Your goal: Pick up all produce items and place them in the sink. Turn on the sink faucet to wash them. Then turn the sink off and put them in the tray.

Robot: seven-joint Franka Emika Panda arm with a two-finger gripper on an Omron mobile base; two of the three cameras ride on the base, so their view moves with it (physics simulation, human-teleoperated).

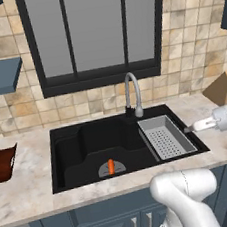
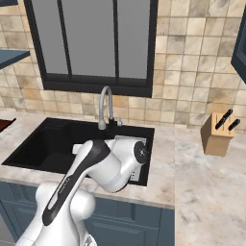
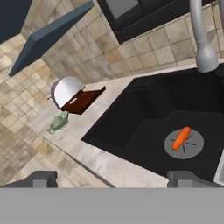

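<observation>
The small orange carrot [image 1: 111, 166] [image 3: 180, 138] lies on the round grey drain disc [image 3: 192, 146] at the bottom of the black sink [image 1: 79, 145] [image 2: 43, 144] [image 3: 144, 113]. No water runs from the silver gooseneck faucet [image 1: 132, 90] [image 2: 104, 105] [image 3: 203, 48] at the basin's back edge. My gripper [image 1: 188, 130] [image 3: 111, 179] hovers over the sink's right rim, above the grey drainer and well away from the carrot. It is open, fingertips [image 3: 41, 178] far apart with nothing between them. On the counter left of the sink rests the reddish-brown tray [image 1: 1, 164] [image 3: 83, 101].
A light grey perforated drainer basket [image 1: 166, 136] fills the sink's right side. A wooden knife block [image 2: 218, 132] [image 1: 225, 86] stands on the right counter. Beside the tray sit a shiny metal bowl [image 3: 65, 89] and a small green pot [image 3: 59, 122]. My arm [image 2: 96, 168] hides part of the basin.
</observation>
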